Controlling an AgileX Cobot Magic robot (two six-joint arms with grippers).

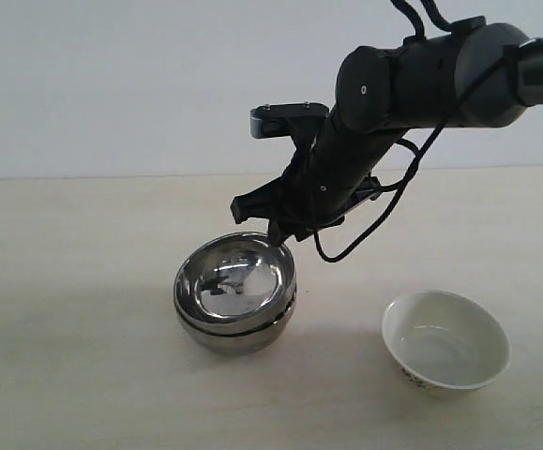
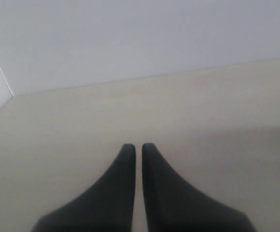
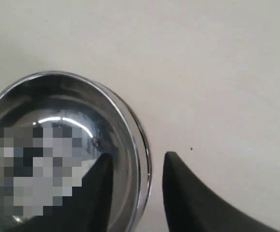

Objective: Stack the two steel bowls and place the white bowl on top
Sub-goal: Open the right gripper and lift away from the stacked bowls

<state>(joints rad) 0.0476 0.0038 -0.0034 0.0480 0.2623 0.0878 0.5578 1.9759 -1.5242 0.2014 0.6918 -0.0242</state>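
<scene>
Steel bowls (image 1: 235, 298): how many are counted?
Two, mirror-bright, nested left of centre on the worktop (image 1: 65, 281), the upper one tilted. One white bowl (image 1: 445, 339), glossy, with a dark pattern near its base, is set well apart to the right.
And the tools?
Two. The left tool (image 2: 138, 146) is seen closed on nothing. The right tool (image 3: 137, 158) is partly open just above the upper rim.

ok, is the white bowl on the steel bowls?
No, the white bowl sits on the table, apart from the stacked steel bowls.
</scene>
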